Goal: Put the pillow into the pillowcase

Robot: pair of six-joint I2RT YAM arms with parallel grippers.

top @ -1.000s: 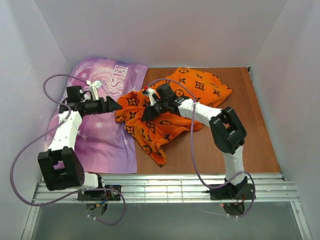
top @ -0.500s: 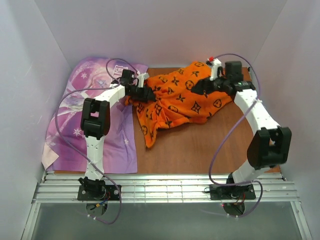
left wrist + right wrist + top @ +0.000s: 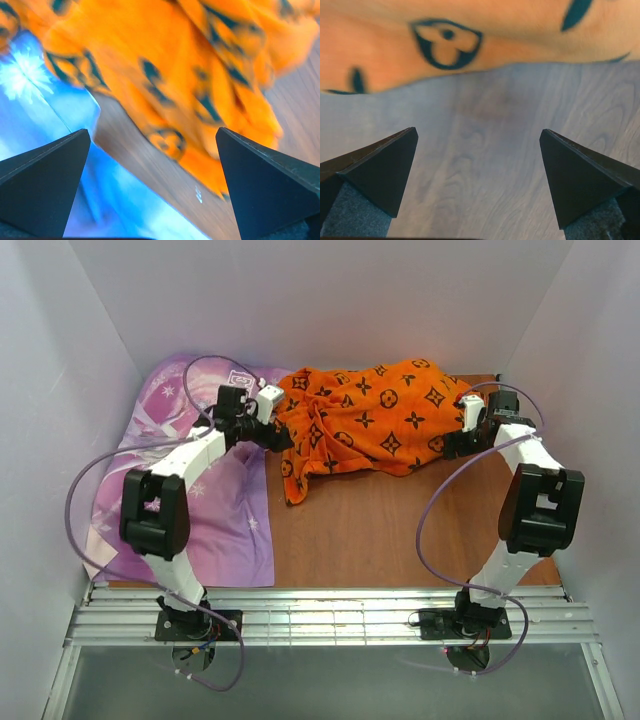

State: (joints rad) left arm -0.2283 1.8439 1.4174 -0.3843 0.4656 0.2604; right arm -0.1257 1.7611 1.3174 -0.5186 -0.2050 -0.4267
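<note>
While both arms reach toward the back wall, the wooden counter [image 3: 400, 530] carries two cloths. A purple princess-print fabric [image 3: 210, 510] covers its left side. The orange pillowcase [image 3: 380, 415] lies across the back, overlapping the purple fabric's far corner. The case lies limp and flat along most of its length, and a slack tail trails forward off its left end. No cream cloth shows in any view, and the limp case is judged to be still empty; that can't be confirmed from here. The left pincer [image 3: 278, 437] sits at the case's left end, by the slack tail. Its fingers [image 3: 45, 190] are spread apart with nothing between them; orange folds and the purple edge lie just beyond. The right pincer [image 3: 450, 448] sits low at the case's right end, likewise spread and empty, with bare wood under it and the orange hem just ahead. Step in hand, as judged: an early stage, spreading out the case, stuffing not begun and both ends free of any grip. The next move would call for checking the opening, likely at the slack tail. Then one side should pinch the hem and draw it open while the other steadies the case.
</note>
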